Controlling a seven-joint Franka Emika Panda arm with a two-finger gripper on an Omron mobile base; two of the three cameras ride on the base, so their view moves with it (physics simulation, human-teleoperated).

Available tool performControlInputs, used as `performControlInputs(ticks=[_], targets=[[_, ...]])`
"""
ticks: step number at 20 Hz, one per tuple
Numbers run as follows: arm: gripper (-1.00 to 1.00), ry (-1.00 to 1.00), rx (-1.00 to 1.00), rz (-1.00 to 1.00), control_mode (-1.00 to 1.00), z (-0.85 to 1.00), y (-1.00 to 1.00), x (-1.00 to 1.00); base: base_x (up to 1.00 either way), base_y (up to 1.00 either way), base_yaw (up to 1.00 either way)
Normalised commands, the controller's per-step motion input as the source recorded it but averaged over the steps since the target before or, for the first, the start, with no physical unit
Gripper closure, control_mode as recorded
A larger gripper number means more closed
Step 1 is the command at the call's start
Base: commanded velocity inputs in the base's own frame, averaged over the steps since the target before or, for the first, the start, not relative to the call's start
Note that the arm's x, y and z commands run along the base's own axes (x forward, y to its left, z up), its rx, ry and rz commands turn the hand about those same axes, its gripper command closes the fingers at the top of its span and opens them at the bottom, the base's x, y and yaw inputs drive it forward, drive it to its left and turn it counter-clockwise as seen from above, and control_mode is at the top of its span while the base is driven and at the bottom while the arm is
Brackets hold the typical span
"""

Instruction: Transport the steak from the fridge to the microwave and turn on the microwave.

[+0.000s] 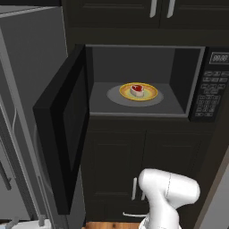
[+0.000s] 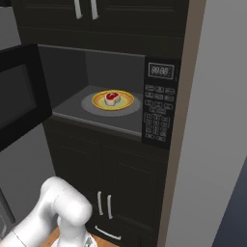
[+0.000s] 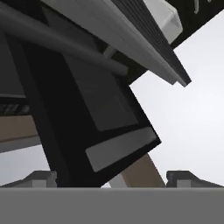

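The small red raw steak (image 1: pixel 137 89), soft and likely slippery, best gripped across its fat rim, lies at the yellow plate's (image 1: pixel 150 95) centre; the gripper (image 3: pixel 112 177), at six o'clock, gapes wide, empty.

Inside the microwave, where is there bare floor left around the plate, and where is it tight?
Microwave: bare floor left of the yellow plate toward the open door, and right toward the keypad-side wall. Tight at centre, where the steak sits on the plate.
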Motion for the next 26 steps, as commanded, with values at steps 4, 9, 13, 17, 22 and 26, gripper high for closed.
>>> performControlInputs(ticks=[4, 9, 13, 17, 22, 26], targets=[[-1.00, -0.01, 0.10, -0.06, -1.00, -0.17, 0.29, 0.40, 0.00, 0.00, 0.00], [-1.00, -0.02, 0.11, -0.03, -1.00, 0.00, 0.03, 0.12, 0.00, 0.00, 0.00], [-1.00, -0.02, 0.16, -0.01, -1.00, 0.00, -0.14, 0.01, 0.00, 0.00, 0.00], [-1.00, 0.00, 0.15, 0.00, -1.00, 0.00, -0.15, 0.19, 0.00, 0.00, 0.00], [-1.00, 0.00, 0.13, 0.00, -1.00, 0.00, -0.18, 0.25, 0.00, 0.00, 0.00], [-1.00, 0.00, 0.13, 0.00, -1.00, 0.00, -0.29, 0.11, 0.00, 0.00, 0.00]])
